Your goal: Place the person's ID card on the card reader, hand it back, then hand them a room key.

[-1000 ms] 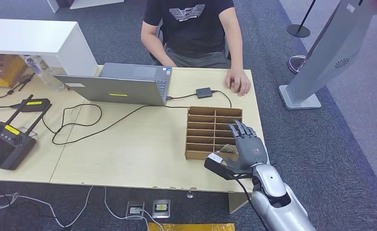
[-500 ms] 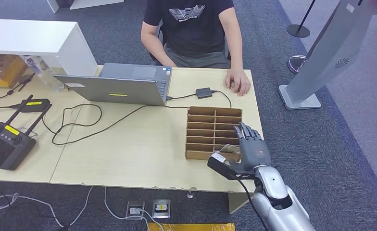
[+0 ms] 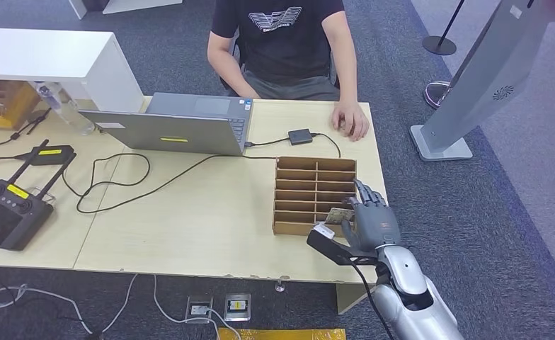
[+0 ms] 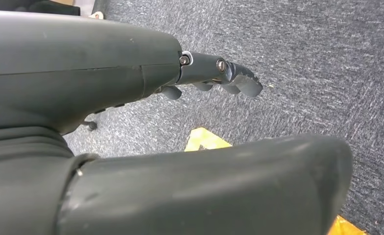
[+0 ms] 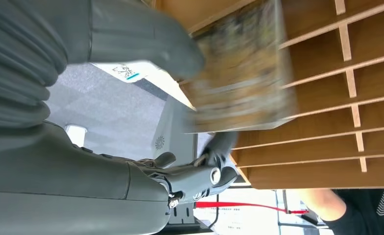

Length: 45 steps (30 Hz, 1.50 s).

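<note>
while seated person [image 3: 282, 42] waits, right hand [image 3: 370, 223] holds card [image 3: 340, 217].

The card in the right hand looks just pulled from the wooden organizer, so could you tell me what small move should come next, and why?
Probably lift it clear and carry it toward the person. The right hand pinches the card beside the wooden organizer, and the person's hand rests on the table's far edge.
</note>
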Motion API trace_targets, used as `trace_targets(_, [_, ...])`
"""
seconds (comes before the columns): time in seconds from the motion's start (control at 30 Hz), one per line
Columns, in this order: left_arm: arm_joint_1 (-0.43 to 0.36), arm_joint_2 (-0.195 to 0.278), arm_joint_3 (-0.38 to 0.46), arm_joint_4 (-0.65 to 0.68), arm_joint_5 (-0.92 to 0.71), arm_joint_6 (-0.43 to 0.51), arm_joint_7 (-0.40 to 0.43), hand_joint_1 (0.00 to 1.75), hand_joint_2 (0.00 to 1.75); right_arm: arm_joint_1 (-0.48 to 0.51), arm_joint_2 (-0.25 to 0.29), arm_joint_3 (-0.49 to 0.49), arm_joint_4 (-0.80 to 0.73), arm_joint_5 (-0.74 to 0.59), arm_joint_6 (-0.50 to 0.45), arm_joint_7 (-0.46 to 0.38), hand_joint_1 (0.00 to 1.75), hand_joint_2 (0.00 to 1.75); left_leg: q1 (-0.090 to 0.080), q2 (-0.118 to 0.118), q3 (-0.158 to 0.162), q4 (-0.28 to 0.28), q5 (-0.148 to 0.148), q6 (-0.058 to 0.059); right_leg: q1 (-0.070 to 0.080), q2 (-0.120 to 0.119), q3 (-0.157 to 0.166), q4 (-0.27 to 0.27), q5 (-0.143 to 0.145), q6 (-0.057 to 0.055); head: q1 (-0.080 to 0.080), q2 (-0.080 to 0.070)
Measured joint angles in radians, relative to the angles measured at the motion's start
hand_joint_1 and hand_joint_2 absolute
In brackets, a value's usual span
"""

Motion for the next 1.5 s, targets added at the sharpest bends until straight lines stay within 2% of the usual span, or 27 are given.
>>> trace_targets(0.4, [0.0, 0.006, -0.017, 0.0, -0.002, -0.003, -0.006, 0.0, 0.0, 0.02, 0.0, -0.004, -0.014, -0.008, -0.007, -0.011, 1.75, 1.75, 0.0, 0.0, 0.0, 0.0, 0.0, 0.0, 0.0, 0.0, 0.0, 0.0, 0.0, 0.0, 0.0, 0.0])
trace_targets(0.7, [-0.001, 0.002, -0.02, 0.0, 0.013, 0.01, -0.006, 0.0, 0.0, 0.023, -0.008, 0.001, -0.007, -0.053, -0.023, -0.097, 1.75, 1.75, 0.0, 0.0, 0.0, 0.0, 0.0, 0.0, 0.0, 0.0, 0.0, 0.0, 0.0, 0.0, 0.0, 0.0])
trace_targets(1.3, [-0.004, -0.001, -0.025, 0.0, 0.017, 0.006, -0.006, 0.0, 0.0, 0.022, -0.019, 0.023, -0.004, -0.073, -0.019, -0.08, 1.75, 1.75, 0.0, 0.0, 0.0, 0.0, 0.0, 0.0, 0.0, 0.0, 0.0, 0.0, 0.0, 0.0, 0.0, 0.0])
trace_targets(1.33, [-0.004, 0.0, -0.025, 0.0, 0.016, 0.006, -0.006, 0.0, 0.0, 0.022, -0.02, 0.023, -0.005, -0.073, -0.019, -0.079, 1.61, 1.75, 0.0, 0.0, 0.0, 0.0, 0.0, 0.0, 0.0, 0.0, 0.0, 0.0, 0.0, 0.0, 0.0, 0.0])
trace_targets(1.43, [-0.005, 0.0, -0.026, 0.0, 0.014, 0.004, -0.006, 0.0, 0.0, 0.022, -0.023, 0.026, -0.005, -0.073, -0.02, -0.075, 0.3, 1.75, 0.0, 0.0, 0.0, 0.0, 0.0, 0.0, 0.0, 0.0, 0.0, 0.0, 0.0, 0.0, 0.0, 0.0])
trace_targets(1.47, [-0.005, 0.0, -0.027, 0.0, 0.014, 0.003, -0.006, 0.0, 0.0, 0.023, -0.024, 0.026, -0.005, -0.073, -0.021, -0.074, 0.0, 1.75, 0.0, 0.0, 0.0, 0.0, 0.0, 0.0, 0.0, 0.0, 0.0, 0.0, 0.0, 0.0, 0.0, 0.0])
trace_targets(1.5, [-0.005, 0.0, -0.027, 0.0, 0.014, 0.003, -0.006, 0.0, 0.0, 0.023, -0.024, 0.027, -0.005, -0.073, -0.022, -0.072, 0.0, 1.75, 0.0, 0.0, 0.0, 0.0, 0.0, 0.0, 0.0, 0.0, 0.0, 0.0, 0.0, 0.0, 0.0, 0.0])
